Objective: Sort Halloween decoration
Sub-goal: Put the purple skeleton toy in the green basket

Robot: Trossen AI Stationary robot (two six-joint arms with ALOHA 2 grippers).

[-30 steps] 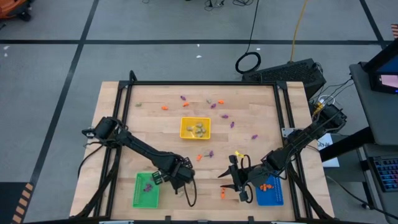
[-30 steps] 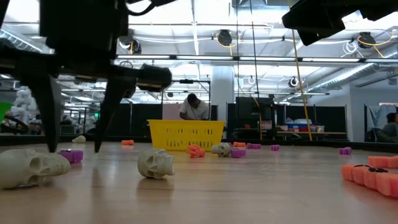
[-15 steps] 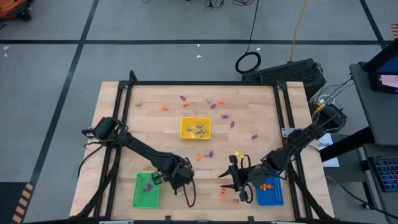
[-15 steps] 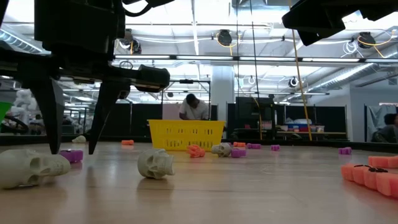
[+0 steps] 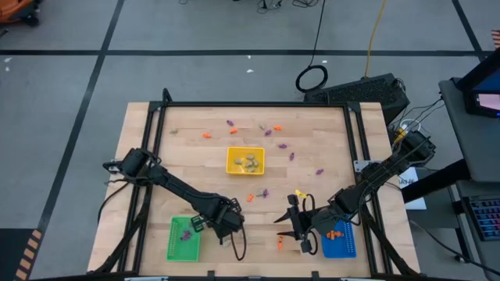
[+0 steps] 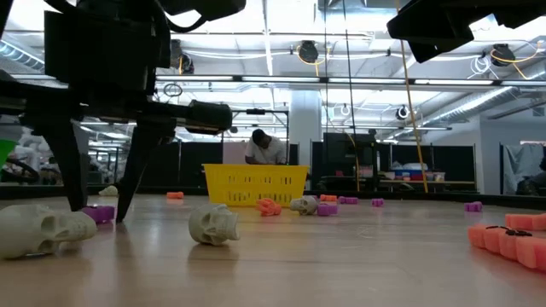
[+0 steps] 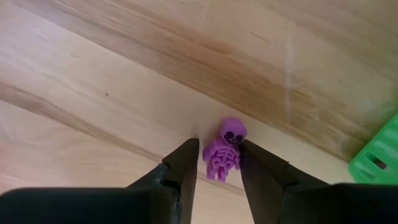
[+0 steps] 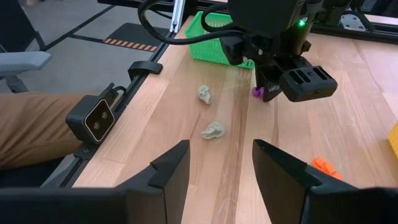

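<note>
Purple skeleton (image 7: 224, 149), light, rigid; I take its ribs between my left tool (image 7: 219, 163), jaws closing around it, ungripped; right tool (image 8: 216, 163) open.

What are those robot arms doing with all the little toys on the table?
They are sorting tiny Halloween trinkets by colour into trays. The left pincer is down on the table beside the green tray, its fingers on either side of a little purple skeleton that lies on the wood. The right pincer waits open near the blue tray. Two pale skulls lie loose nearby, and more pale pieces are in the yellow tray.
</note>
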